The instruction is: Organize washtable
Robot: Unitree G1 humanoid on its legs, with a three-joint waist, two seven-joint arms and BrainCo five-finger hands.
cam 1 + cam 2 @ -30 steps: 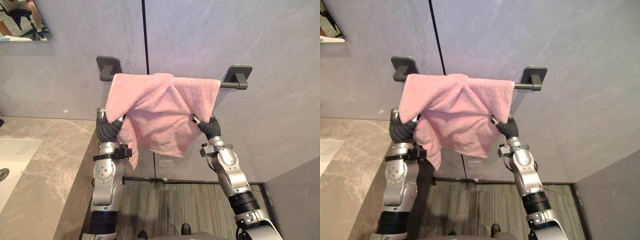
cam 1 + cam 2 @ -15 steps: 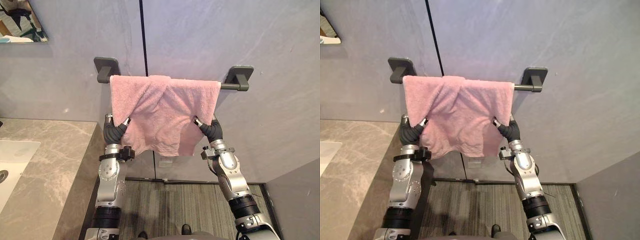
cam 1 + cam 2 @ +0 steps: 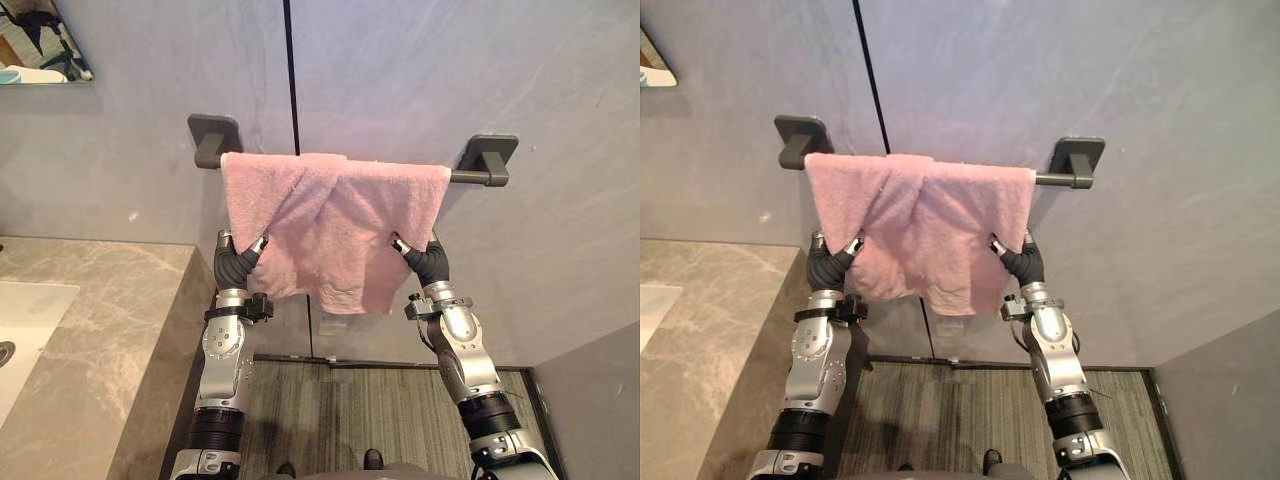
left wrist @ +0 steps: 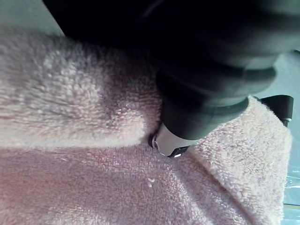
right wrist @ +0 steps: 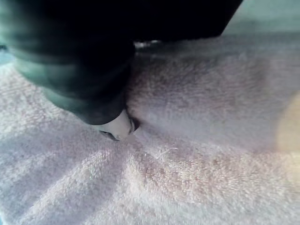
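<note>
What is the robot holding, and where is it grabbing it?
The pink towel hanging on the rail. The left hand pinches its left side edge and the right hand its right side edge, both below the rail.

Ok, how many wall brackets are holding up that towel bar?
2. One bracket is at the left end of the bar, right beside the pink towel; the other bracket is at the right end, past a bare stretch of bar. None seems hidden.

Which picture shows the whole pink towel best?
The left eye view: the whole pink towel hangs over the dark bar, bunched in the middle, with the left hand and right hand at its sides. The right eye view matches it. Both wrist views show close-up fluffy cloth.
</note>
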